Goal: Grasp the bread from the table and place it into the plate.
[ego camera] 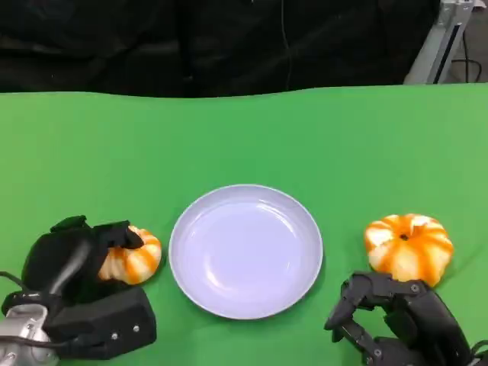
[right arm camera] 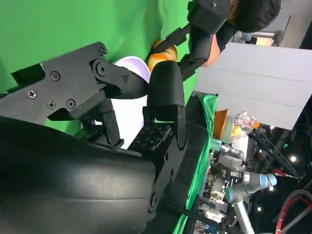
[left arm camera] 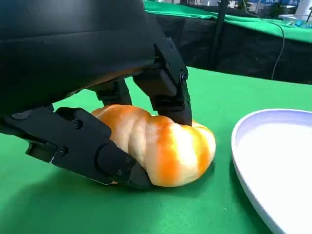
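Note:
An orange-and-white bread roll (ego camera: 137, 261) lies on the green table, just left of the white plate (ego camera: 245, 192). My left hand (ego camera: 72, 255) grips this roll; in the left wrist view the fingers (left arm camera: 168, 90) press on its top and the thumb (left arm camera: 83, 146) on its near side, while the roll (left arm camera: 170, 148) rests on the cloth beside the plate's rim (left arm camera: 258, 165). My right hand (ego camera: 396, 316) hovers at the lower right with its fingers loosely bent and nothing in them. The plate holds nothing.
A second, pumpkin-shaped orange roll (ego camera: 409, 245) sits right of the plate, just beyond my right hand. The table's far edge meets a black backdrop. In the right wrist view a person (right arm camera: 253, 14) and lab equipment stand beyond the table.

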